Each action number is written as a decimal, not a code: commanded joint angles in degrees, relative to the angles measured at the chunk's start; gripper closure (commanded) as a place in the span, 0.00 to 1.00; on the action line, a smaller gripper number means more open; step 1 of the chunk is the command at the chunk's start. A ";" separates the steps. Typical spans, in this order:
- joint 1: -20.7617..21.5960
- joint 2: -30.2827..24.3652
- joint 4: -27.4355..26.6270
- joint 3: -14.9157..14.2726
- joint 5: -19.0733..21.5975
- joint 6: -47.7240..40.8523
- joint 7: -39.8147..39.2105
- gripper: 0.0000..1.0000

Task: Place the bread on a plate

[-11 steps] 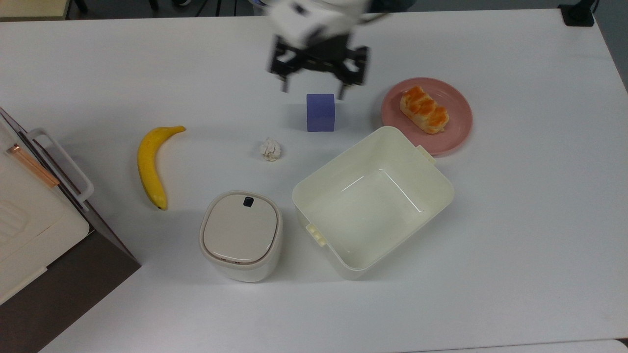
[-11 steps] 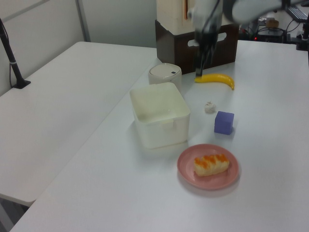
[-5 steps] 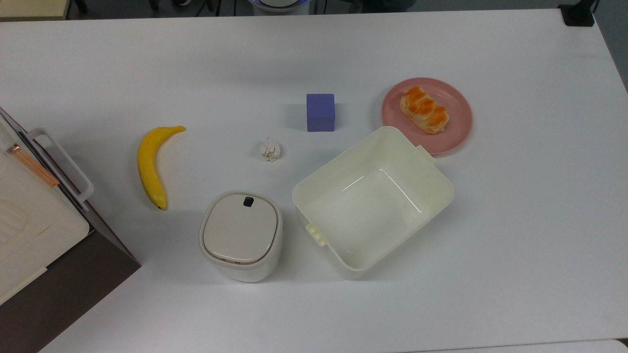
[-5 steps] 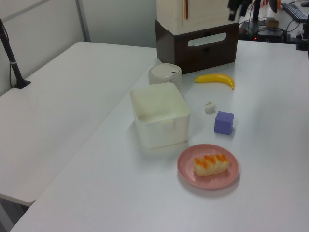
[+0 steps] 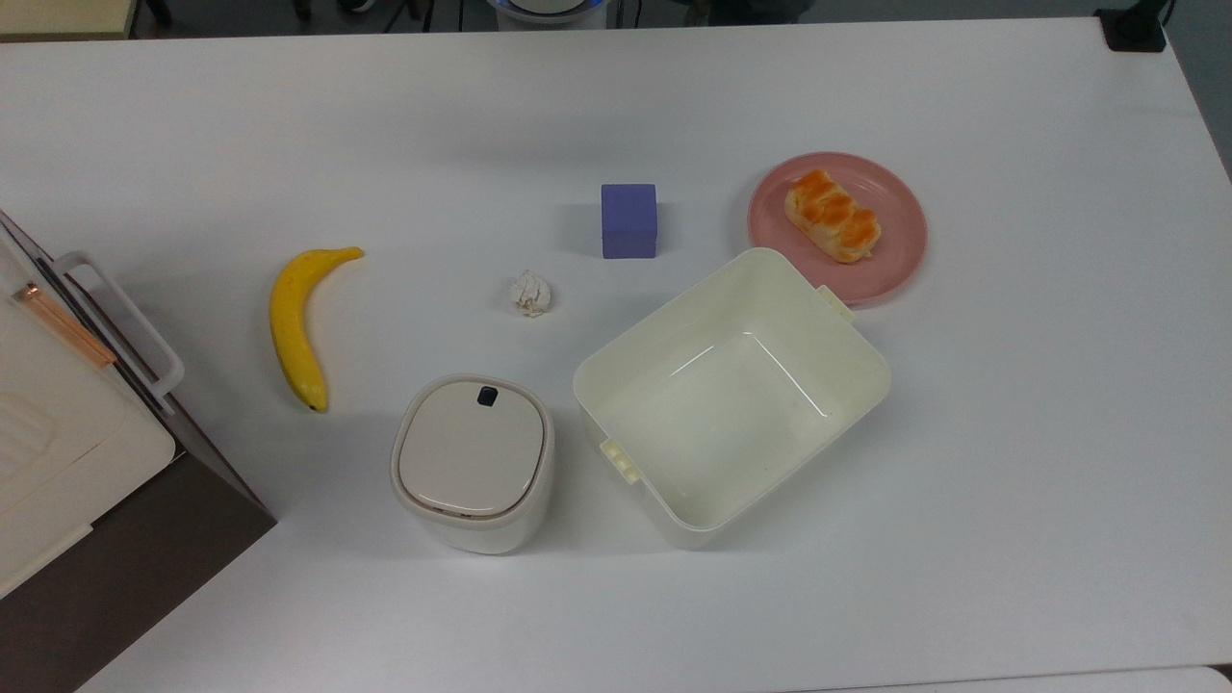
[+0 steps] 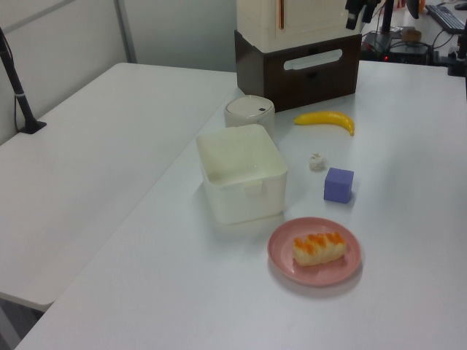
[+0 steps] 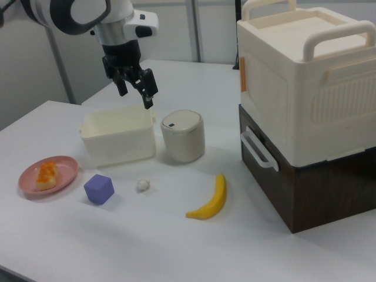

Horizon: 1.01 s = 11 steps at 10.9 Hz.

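The bread (image 5: 832,216), a braided bun with orange-brown patches, lies on the pink plate (image 5: 895,271) at the top view's right. The left view has the bread (image 6: 319,248) and plate (image 6: 289,264) near the front, and in the right view the bread (image 7: 47,174) rests on the plate (image 7: 66,168) at far left. My gripper (image 7: 136,98) hangs high above the table, drawn back past the top view's top edge, well away from the plate. It is open, with nothing between its fingers.
A cream tub (image 5: 599,387) sits open beside the plate. Left of it stands a lidded white bin (image 5: 472,460). A purple cube (image 5: 628,220), a paper ball (image 5: 530,293) and a banana (image 5: 294,327) lie across the middle. Stacked boxes (image 5: 58,452) fill the top view's left edge.
One second ago the gripper hung open just above the purple cube in the top view. It has since risen out of that view. The bread and plate have not moved.
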 commanded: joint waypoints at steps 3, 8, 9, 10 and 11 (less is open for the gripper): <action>0.84 -1.04 -1.48 -0.46 0.62 -1.52 0.95 0.00; 1.28 -1.12 -0.60 -0.11 1.24 -3.11 7.70 0.00; 1.28 -1.13 -0.07 -0.11 1.24 -3.37 7.81 0.00; 1.28 -1.04 0.02 -0.11 1.24 -3.46 7.81 0.00; 1.28 -1.12 0.02 -0.11 1.24 -3.46 7.81 0.00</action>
